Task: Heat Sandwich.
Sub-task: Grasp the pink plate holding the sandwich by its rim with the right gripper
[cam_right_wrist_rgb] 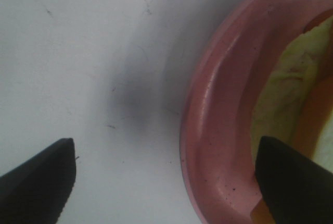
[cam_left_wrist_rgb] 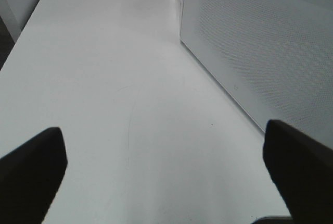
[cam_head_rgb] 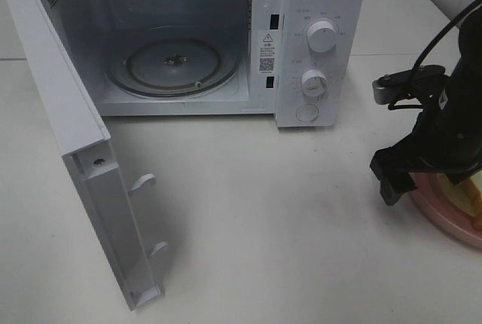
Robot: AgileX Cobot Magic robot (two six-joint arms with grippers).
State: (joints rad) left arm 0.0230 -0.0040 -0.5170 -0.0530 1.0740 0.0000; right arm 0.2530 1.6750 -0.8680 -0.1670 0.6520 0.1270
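- The white box-shaped microwave oven (cam_head_rgb: 316,45) stands open, its round glass turntable (cam_head_rgb: 173,64) bare.
- The white-bread sandwich (cam_right_wrist_rgb: 291,83) lies on a round pink plate (cam_head_rgb: 437,215) at the worktop's (cam_head_rgb: 263,211) right edge, well apart from the oven.
- The right gripper (cam_right_wrist_rgb: 165,153) hangs wide, straddling the plate's rim and holding nothing.
- I'd say the plate pickup is in hand: lower, pinch the rim, lift level.
- The left gripper (cam_left_wrist_rgb: 164,140) is wide and empty.
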